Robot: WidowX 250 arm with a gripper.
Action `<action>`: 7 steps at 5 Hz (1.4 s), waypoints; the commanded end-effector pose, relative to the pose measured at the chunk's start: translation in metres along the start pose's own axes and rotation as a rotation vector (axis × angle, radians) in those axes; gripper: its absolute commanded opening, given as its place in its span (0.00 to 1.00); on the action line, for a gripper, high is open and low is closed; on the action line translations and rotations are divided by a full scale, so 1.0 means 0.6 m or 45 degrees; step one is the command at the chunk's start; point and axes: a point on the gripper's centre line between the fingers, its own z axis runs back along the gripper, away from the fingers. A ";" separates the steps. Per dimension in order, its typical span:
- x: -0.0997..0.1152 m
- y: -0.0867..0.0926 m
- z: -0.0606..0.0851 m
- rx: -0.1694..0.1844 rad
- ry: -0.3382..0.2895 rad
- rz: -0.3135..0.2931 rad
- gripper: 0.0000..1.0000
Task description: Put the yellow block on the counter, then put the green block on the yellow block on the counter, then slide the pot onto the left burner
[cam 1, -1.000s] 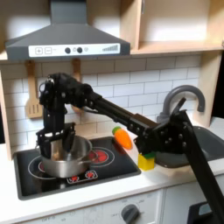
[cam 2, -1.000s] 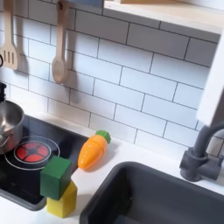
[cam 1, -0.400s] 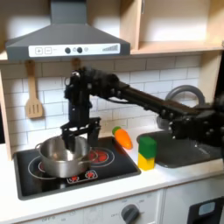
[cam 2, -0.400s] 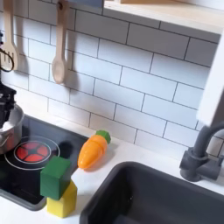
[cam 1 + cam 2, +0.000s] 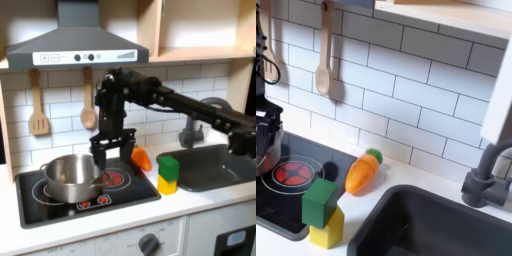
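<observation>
The gripper (image 5: 113, 150) hangs over the black cooktop (image 5: 40, 204) in the first exterior view, its 2 fingers (image 5: 97, 155) pointing down and spread apart with nothing between them. In the second exterior view the gripper (image 5: 266, 128) sits at the far left edge, too cropped to judge the jaws there.

To the gripper's left in the first exterior view, and a little lower, the pot (image 5: 69, 178) stands upright on the left burner (image 5: 34, 186), whose red rings peek out around its base. The pot is close to the gripper but not touching it. In the second exterior view a sliver of the pot (image 5: 260, 160) shows at the left edge, just below the gripper.

Directly under the gripper in the first exterior view lies the other burner (image 5: 113, 179), a bare red ring, which also appears in the second exterior view (image 5: 293, 173).

To the gripper's right in the first exterior view, the green block (image 5: 168, 166) sits on top of the yellow block (image 5: 166, 184), and the yellow block rests on the counter (image 5: 190, 203) just beside the cooktop's right edge. Both exterior views show this stack of 2: green block (image 5: 320, 202) above, yellow block (image 5: 327, 230) below.

Between the gripper and the stack in the first exterior view, slightly farther back, a toy carrot (image 5: 141, 158) lies on the counter; the second exterior view shows the carrot (image 5: 361, 172) with its green tip toward the tiled wall.
</observation>
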 end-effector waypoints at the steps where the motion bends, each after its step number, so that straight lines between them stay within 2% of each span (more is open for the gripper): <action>1: -0.091 -0.036 0.035 -0.022 -0.011 -0.039 1.00; 3: -0.198 -0.052 0.056 -0.010 -0.001 -0.085 1.00; 4: -0.235 -0.061 0.065 -0.019 -0.006 -0.110 1.00; 7: -0.235 -0.060 0.070 -0.017 -0.026 -0.100 1.00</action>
